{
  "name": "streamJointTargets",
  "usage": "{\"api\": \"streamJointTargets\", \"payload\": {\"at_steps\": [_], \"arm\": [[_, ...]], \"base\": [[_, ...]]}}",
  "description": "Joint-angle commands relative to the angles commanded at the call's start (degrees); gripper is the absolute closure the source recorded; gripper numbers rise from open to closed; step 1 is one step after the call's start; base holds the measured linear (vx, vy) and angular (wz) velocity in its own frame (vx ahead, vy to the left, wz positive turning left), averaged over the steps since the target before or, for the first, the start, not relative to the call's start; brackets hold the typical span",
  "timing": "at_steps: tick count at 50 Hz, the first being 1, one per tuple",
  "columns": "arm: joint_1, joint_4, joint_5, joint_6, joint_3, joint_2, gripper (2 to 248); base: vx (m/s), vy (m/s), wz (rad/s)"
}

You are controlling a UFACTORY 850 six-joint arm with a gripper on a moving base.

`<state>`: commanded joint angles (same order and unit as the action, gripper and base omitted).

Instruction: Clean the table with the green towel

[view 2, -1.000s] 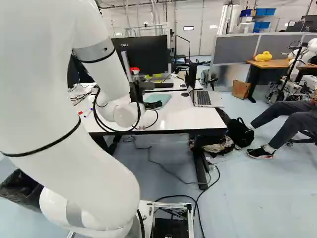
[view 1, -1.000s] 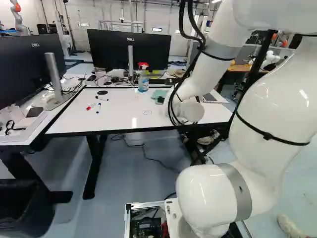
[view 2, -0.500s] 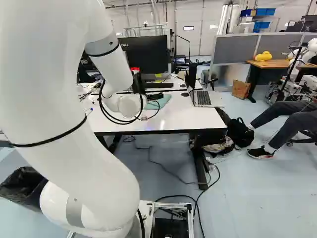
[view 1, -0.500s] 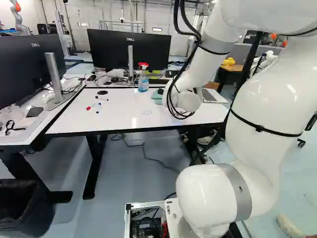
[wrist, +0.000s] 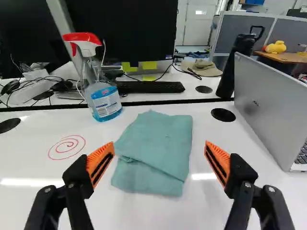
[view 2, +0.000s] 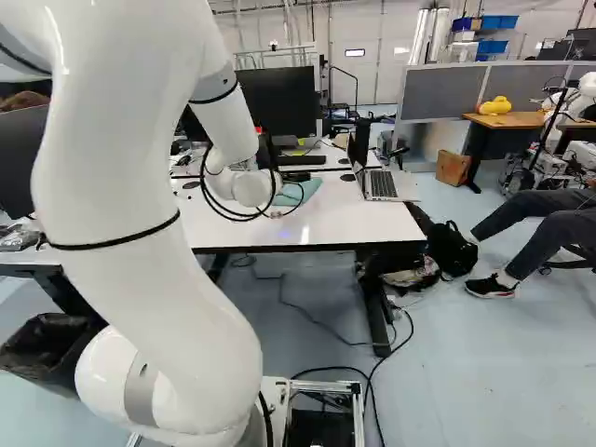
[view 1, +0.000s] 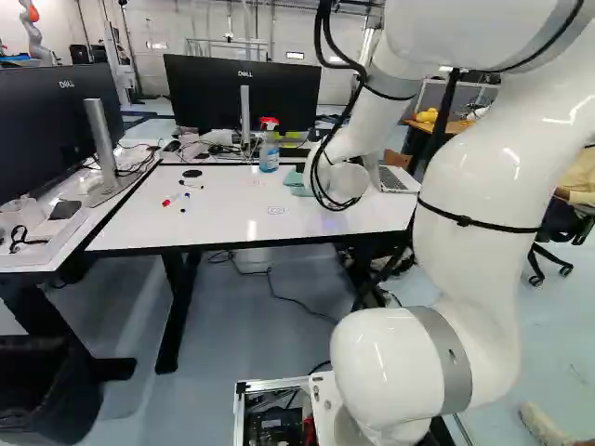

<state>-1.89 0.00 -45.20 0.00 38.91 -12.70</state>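
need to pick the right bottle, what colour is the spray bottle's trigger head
The trigger head is red and white; it shows best in the wrist view.

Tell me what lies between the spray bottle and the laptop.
The wrist view shows the green towel between the spray bottle and the laptop, plus a round black disc nearer the laptop.

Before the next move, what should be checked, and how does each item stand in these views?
1. Gripper open: ok.
2. Green towel lying between the fingers' lines of closing, as the wrist view shows it: ok.
3. Fingertips low enough to close on the towel: not ok.
4. Spray bottle and laptop outside the space between the fingers: ok.
5. White table free of loose things for wiping: not ok, markers lie on it.
6. Red spiral wiped off: not ok.
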Motion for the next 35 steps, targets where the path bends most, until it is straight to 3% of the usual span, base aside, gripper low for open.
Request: {"api": "streamJointTargets", "payload": {"at_steps": [35], "arm": [[-0.67,0.37,7.48,0.00,11.07,-9.27,3]], "base": [[0.000,0.000,0.000]]}}
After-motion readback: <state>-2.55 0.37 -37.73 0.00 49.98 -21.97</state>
